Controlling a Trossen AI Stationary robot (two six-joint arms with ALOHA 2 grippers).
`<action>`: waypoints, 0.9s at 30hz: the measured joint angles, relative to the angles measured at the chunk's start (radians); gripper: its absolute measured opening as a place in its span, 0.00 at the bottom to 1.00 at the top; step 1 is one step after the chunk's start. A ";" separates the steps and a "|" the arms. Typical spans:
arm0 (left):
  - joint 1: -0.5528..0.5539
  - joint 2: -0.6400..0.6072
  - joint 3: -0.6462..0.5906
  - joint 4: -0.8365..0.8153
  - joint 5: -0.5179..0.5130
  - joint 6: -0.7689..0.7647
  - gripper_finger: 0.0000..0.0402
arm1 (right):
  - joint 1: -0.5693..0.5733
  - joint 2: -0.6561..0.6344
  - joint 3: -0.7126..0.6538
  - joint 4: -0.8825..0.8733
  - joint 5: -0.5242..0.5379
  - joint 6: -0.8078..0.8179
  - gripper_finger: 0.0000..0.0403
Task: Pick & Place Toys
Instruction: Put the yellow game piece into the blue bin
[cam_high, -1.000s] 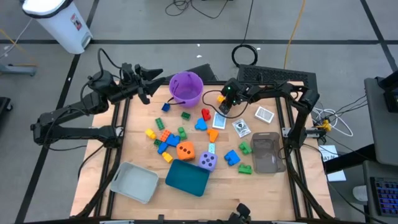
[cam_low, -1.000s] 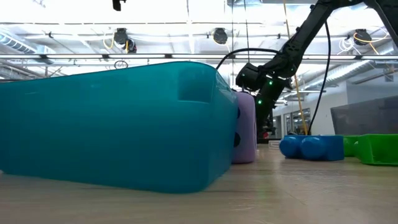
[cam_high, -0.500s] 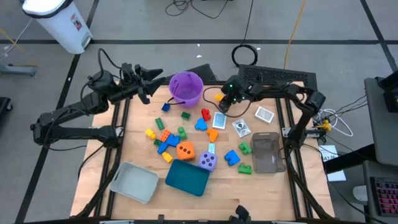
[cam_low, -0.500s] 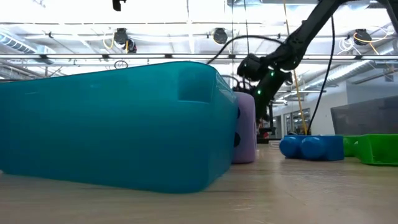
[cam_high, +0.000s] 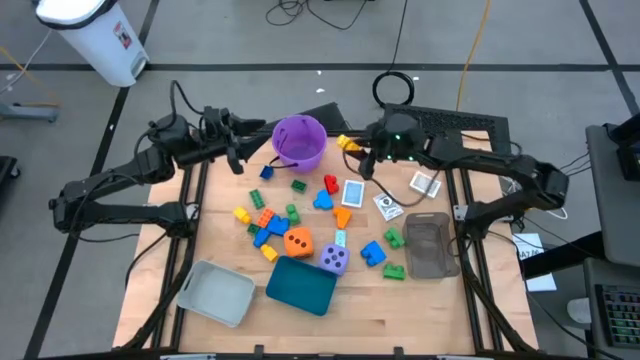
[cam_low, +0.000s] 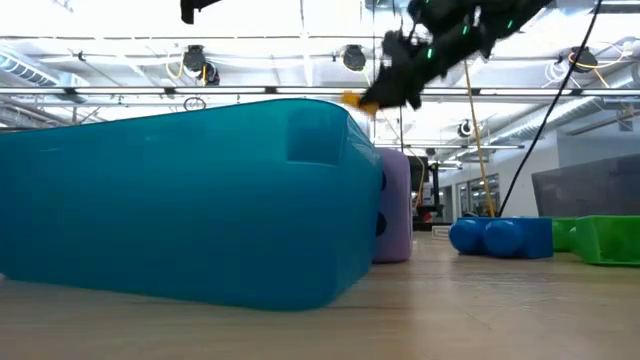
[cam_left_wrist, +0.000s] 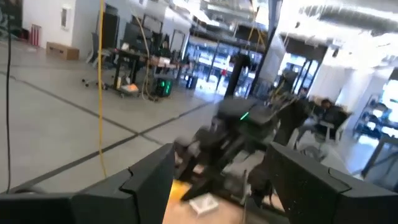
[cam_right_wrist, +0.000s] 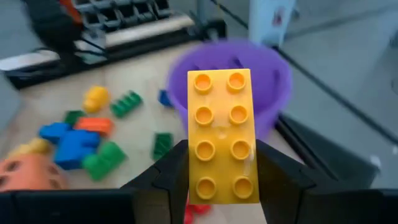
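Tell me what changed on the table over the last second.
The right gripper, shut on a yellow brick, rose from beside the cards and swung toward the purple bucket. The left gripper stayed open, waiting beside the bucket. The dice, trays and other bricks stayed where they were.

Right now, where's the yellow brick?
The yellow brick is off the table, held in the right tool. In the high view it hangs just right of the purple bucket, near the table's far edge.
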 joint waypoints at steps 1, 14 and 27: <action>-0.009 0.006 0.000 -0.013 -0.002 0.014 0.65 | 0.030 -0.015 0.015 -0.003 0.025 -0.011 0.34; -0.214 0.116 0.037 -0.162 -0.090 0.174 0.65 | 0.360 0.048 0.273 -0.081 0.262 -0.109 0.34; -0.400 0.344 0.404 -0.631 -0.220 0.396 0.65 | 0.477 0.191 0.318 -0.081 0.261 -0.032 0.34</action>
